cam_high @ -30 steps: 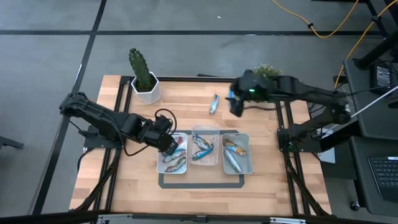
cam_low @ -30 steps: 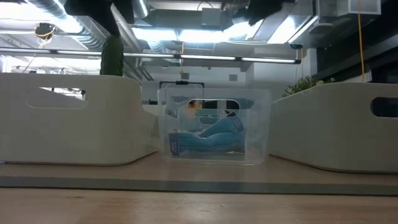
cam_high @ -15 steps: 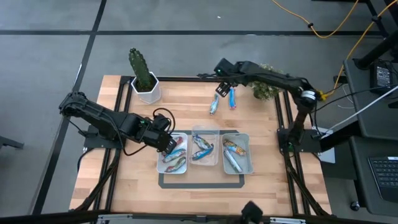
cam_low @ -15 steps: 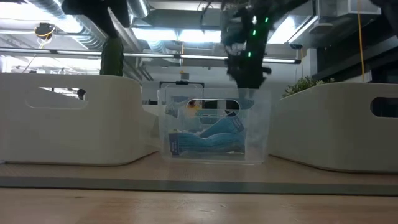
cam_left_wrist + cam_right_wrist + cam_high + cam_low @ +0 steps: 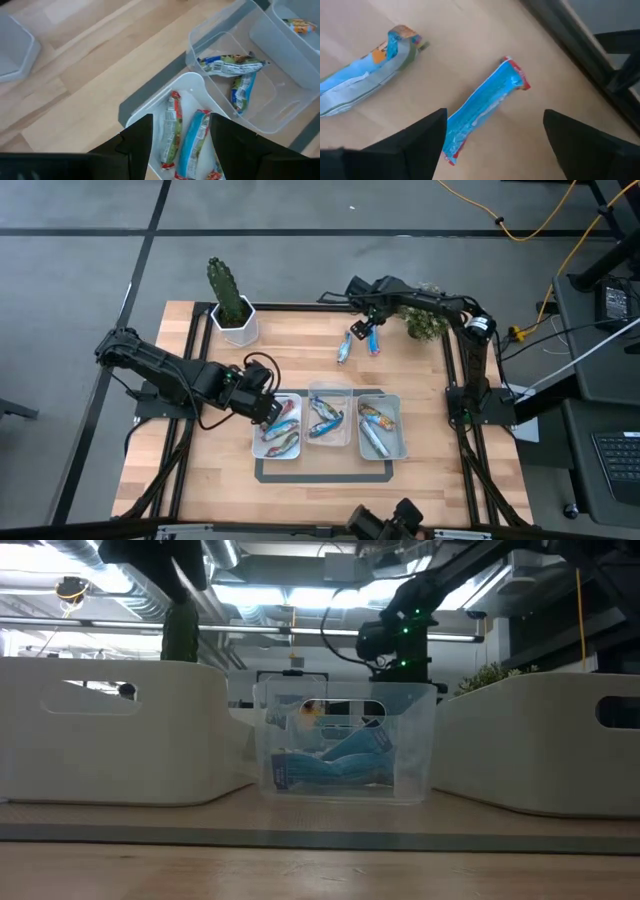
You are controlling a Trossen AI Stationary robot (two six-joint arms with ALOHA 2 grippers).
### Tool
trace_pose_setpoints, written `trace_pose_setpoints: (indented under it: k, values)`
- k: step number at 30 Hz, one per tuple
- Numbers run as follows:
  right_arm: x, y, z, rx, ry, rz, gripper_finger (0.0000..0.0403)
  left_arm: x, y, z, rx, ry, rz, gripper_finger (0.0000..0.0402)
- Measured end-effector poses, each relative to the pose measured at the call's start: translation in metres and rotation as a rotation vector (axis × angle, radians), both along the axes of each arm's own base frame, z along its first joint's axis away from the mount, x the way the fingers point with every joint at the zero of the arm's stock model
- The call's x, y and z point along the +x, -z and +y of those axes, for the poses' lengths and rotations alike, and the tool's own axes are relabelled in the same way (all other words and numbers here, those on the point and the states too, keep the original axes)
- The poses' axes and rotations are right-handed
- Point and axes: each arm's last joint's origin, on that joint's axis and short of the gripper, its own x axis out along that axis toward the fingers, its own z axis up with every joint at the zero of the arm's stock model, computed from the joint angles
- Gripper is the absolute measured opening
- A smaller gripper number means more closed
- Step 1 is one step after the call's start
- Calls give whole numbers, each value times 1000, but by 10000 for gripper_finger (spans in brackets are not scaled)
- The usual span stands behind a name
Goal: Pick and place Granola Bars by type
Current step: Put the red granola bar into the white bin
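Item: two loose granola bars at the far edge of the wooden surface, near a small leafy plant.
- Blue bar with red ends: lying flat, long axis running roughly front to back on the surface. The right claw is hovering directly above it with fingers spread wide, gripping nothing.
- Blue-and-silver bar with an orange patch: lying just beside the first, apart from it, long axis tilted slightly off front-to-back.

Item: sorted bars in three trays, side by side near the surface's front.
- Left white tray: holding red-ended bars, lying slanted across the tray. The left claw is hanging over this tray's far corner, fingers parted, holding nothing.
- Middle clear tray: bars lying crossed at angles.
- Right white tray: two bars, both slanted.

Item: potted cactus standing at the far left corner.

Surroundings: grey floor with yellow cables; ceiling lights and ducts are showing in the low view.
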Motion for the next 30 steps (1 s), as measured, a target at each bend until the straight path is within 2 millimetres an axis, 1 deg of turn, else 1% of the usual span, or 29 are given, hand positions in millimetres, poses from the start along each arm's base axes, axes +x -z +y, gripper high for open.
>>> trace_pose_setpoints:
  k: [4,11,16,22,27,30]
  values:
    - [3,8,-1,15,-6,9,324,-1,0,1,6,-4,11,187]
    - [7,23,-6,44,-7,7,300,-1,0,1,7,-5,11,187]
    - [6,36,-8,82,3,40,281,-1,0,1,4,-3,13,187]
    - [6,46,-12,112,13,51,265,-1,0,1,3,-4,12,187]
    - [3,58,-18,184,29,39,252,-1,0,1,3,-4,12,187]
    - [2,63,-19,217,28,35,236,-1,0,1,3,-4,12,187]
